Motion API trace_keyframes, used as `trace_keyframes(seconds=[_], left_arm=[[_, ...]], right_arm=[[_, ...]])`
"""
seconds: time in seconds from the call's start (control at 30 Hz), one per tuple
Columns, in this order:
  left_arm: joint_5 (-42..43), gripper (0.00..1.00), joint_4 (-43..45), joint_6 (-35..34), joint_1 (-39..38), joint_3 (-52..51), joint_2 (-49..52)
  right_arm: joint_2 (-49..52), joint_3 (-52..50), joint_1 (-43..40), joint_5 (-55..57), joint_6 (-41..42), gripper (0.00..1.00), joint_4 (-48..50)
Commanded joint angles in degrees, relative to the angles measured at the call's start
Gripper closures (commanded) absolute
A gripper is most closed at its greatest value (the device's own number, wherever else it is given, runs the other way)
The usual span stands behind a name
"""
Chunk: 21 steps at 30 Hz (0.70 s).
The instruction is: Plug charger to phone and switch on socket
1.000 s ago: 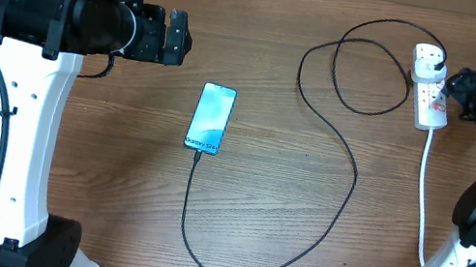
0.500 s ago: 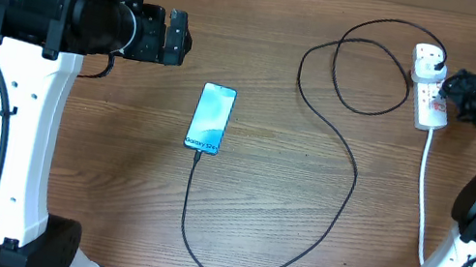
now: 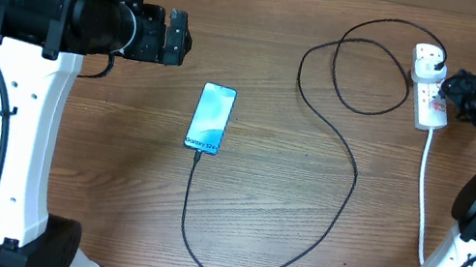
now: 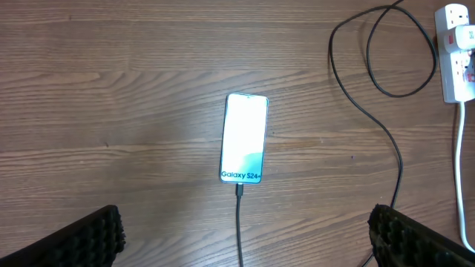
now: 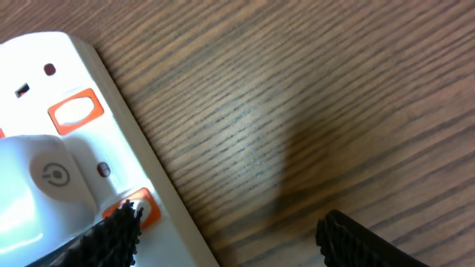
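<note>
Right wrist | right claw (image 5: pixel 228 220) apart | socket (image 5: pixel 44 111) beneath one fingertip (image 5: pixel 117 236)

Brown wood-grain table (image 3: pixel 89 196), its grain running side to side seen from overhead

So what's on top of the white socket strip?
A white plug sits on the socket, beside two orange switches. One finger of the right gripper covers part of one switch; the holes under the plug are hidden.

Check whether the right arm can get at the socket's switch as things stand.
Probably yes: the open right gripper hangs over the socket, a fingertip at an orange switch, nothing between.
</note>
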Motion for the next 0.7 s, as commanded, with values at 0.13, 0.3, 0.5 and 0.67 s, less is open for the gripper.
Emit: trace_keyframes(seconds=[0.13,0.3,0.5,0.67], left_arm=[[-0.61,0.00,0.02,0.66,0.22,0.22,-1.20],[-0.61,0.00,0.02,0.66,0.22,0.22,-1.20],[-0.61,0.00,0.02,0.66,0.22,0.22,-1.20],[-0.61,0.00,0.02,0.66,0.22,0.22,-1.20]], right_arm=[[0.72,0.31,-0.15,0.33,-0.46,0.23,0.98],[0.72,0.31,-0.15,0.31,-0.48,0.23,1.03],[0.79,0.31,-0.15,-1.88,-1.36,0.23,1.16],[1.22,0.28,-0.09,-1.84,-1.36,0.23,1.42]])
